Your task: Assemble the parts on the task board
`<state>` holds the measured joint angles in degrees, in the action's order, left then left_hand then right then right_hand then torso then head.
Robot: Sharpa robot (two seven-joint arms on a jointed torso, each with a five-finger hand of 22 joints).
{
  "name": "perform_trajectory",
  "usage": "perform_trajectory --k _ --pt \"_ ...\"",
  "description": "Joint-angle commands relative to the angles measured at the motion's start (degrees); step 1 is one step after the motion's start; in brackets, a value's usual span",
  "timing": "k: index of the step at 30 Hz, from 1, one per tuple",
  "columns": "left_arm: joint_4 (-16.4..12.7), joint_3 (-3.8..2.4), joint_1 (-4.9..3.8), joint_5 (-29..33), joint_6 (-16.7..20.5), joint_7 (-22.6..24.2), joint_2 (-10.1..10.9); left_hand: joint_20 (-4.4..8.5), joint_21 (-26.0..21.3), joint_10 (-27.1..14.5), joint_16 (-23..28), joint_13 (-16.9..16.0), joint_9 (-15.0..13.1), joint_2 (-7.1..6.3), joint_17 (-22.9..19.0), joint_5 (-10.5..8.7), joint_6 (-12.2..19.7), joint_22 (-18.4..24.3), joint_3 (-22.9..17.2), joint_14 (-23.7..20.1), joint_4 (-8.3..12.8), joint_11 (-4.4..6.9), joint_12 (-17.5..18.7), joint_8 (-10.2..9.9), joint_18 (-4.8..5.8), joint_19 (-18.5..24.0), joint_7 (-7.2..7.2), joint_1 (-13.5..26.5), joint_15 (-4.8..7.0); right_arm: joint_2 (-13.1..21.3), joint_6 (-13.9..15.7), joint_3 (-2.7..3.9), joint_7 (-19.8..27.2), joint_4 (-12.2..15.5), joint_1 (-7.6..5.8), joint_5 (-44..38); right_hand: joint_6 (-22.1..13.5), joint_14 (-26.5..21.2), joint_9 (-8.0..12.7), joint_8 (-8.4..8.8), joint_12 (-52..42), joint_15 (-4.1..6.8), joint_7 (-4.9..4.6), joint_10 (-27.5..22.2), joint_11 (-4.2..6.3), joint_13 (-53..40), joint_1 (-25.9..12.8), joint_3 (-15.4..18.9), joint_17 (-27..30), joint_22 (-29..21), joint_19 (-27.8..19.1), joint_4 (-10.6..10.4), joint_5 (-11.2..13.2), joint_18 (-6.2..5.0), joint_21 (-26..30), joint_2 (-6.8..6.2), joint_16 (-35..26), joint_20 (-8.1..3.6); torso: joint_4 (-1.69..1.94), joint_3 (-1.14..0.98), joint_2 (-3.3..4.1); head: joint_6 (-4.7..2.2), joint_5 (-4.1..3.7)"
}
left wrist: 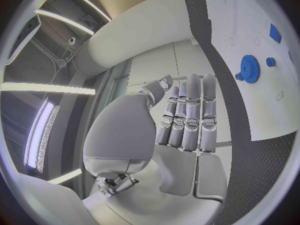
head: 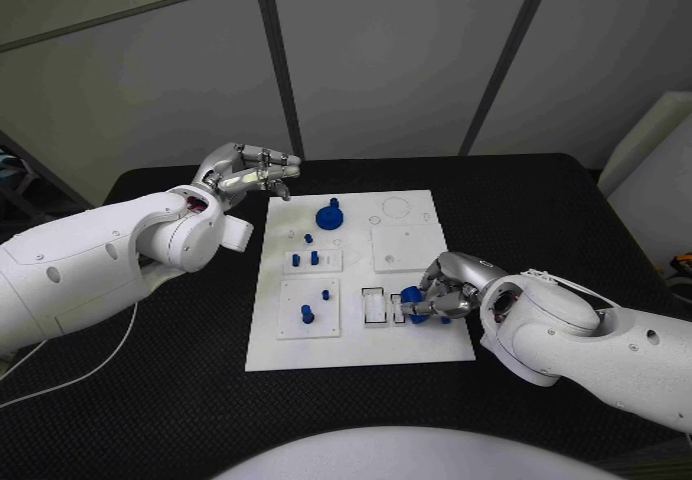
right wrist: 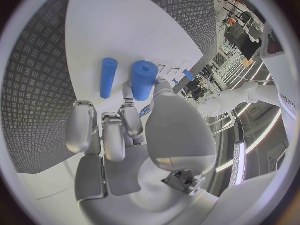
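Head view: white rectangular task board [head: 418, 345] sits mid-table on the black table [head: 548, 200]; the right silver hand [head: 440, 287] is raised over the board's near right area, fingers wrapped round a stubby blue cylinder part [head: 414, 298] right beside the black-outlined slots [head: 375, 305]. Blue toothed gear part [head: 330, 215] lies on the far middle of the board, small blue pegs [head: 306, 260] stand in the left-hand plates. Left silver hand [head: 248, 170] hangs off the board's far left corner, over the table, holding nothing, fingers loosely bent, well apart from the parts. Left wrist view: left hand [left wrist: 187, 120] fingers straight and side by side, palm empty; gear [left wrist: 250, 66] visible on the board beyond. Right wrist view: right hand [right wrist: 134, 130] pinches the thick blue cylinder [right wrist: 144, 80] between thumb and finger; a thinner blue cylinder [right wrist: 109, 77] lies on the board just beside it, not touching. Judgement: step is seating the held cylinder; keep it upright, line it over its socket before pressing, avoid nudging the thin cylinder, release only once seated.
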<state>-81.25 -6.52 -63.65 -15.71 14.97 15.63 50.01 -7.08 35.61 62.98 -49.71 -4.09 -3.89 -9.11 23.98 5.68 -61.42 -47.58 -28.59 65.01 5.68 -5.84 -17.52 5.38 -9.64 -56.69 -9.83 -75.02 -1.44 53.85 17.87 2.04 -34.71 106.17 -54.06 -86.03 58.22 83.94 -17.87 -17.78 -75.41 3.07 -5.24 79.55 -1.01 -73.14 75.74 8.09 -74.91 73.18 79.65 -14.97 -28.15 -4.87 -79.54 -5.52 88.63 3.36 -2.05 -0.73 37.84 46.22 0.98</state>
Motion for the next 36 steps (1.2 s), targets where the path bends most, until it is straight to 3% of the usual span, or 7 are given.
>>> perform_trajectory --k 1,9,23,29,36 --pt "-0.2 -0.04 -0.07 0.1 -0.6 0.1 0.0 -0.38 -0.2 -0.5 0.3 -0.1 0.0 0.67 -0.1 -0.08 0.1 0.1 0.3 0.2 0.2 -0.13 -0.2 -0.2 -0.77 0.0 -0.09 -0.1 -0.16 0.4 0.3 -0.43 -2.1 0.1 0.45 -0.4 0.5 5.5 -0.4 -0.55 -0.5 0.05 0.36 0.5 0.52 -0.4 1.9 -0.5 -12.6 0.2 0.1 0.7 -0.6 1.03 -0.1 0.98 0.3 0.00 -0.02 -0.05 0.01 -0.12 0.05" --pt "-0.1 -0.04 -0.02 0.1 -0.7 0.0 0.0 -0.38 -0.2 -0.5 0.3 -0.1 0.0 0.67 -0.1 -0.08 0.1 0.1 0.3 0.2 0.2 -0.13 -0.2 -0.2 -0.77 0.0 -0.09 -0.1 -0.16 1.6 6.5 -0.41 -0.8 2.1 0.44 3.9 1.9 5.5 -1.3 -1.77 -0.6 0.57 1.17 1.0 1.18 -0.9 2.4 -1.1 -12.6 0.4 0.2 0.4 -3.1 1.05 -0.2 2.01 0.3 -0.42 -0.02 0.02 -0.02 -0.22 0.06" --pt "-0.1 -0.03 0.00 0.1 -0.8 0.0 0.0 -0.38 -0.3 -0.5 0.4 0.0 0.0 0.74 -0.1 -0.06 0.1 0.0 0.3 0.2 0.2 -0.13 -0.2 -0.2 -0.77 0.0 -0.06 -0.2 -0.15 2.5 13.7 -0.34 1.2 4.8 0.39 7.6 2.6 5.6 -1.9 -2.72 -0.8 0.95 1.69 1.4 1.63 -1.3 2.0 -1.1 -13.0 0.9 0.5 -0.2 -3.3 1.17 -0.5 2.22 0.5 -0.77 0.03 0.05 0.02 -0.42 0.13" --pt "0.0 -0.03 0.00 0.1 -0.8 0.0 -0.1 -0.38 -0.3 -0.5 0.4 0.0 0.0 0.74 -0.1 -0.06 0.1 0.0 0.3 0.2 0.2 -0.13 -0.2 -0.2 -0.77 0.0 -0.06 -0.2 -0.15 1.4 13.4 -0.31 2.0 5.0 0.38 8.3 2.7 5.6 -2.1 -2.95 -0.9 1.07 1.77 1.6 1.73 -1.5 1.6 -0.9 -13.1 1.1 0.7 -0.6 -3.4 1.21 -0.7 2.21 0.5 -0.91 0.04 0.04 0.09 -0.48 0.19" --pt "-0.1 -0.03 0.00 0.1 -0.9 -0.1 -0.3 -0.38 -0.3 -0.5 0.4 0.0 0.0 0.74 -0.1 -0.06 0.1 0.0 0.3 0.2 0.2 -0.13 -0.2 -0.2 -0.77 0.0 -0.06 -0.2 -0.15 -1.9 8.5 -0.31 1.8 3.1 0.36 9.8 2.6 5.6 -2.6 -3.45 -0.7 1.15 1.82 1.7 1.78 -1.5 -0.2 -0.1 -13.1 1.1 0.6 -1.5 -2.7 1.21 -0.6 2.32 0.5 -1.05 0.30 0.14 0.15 -0.37 -0.01"
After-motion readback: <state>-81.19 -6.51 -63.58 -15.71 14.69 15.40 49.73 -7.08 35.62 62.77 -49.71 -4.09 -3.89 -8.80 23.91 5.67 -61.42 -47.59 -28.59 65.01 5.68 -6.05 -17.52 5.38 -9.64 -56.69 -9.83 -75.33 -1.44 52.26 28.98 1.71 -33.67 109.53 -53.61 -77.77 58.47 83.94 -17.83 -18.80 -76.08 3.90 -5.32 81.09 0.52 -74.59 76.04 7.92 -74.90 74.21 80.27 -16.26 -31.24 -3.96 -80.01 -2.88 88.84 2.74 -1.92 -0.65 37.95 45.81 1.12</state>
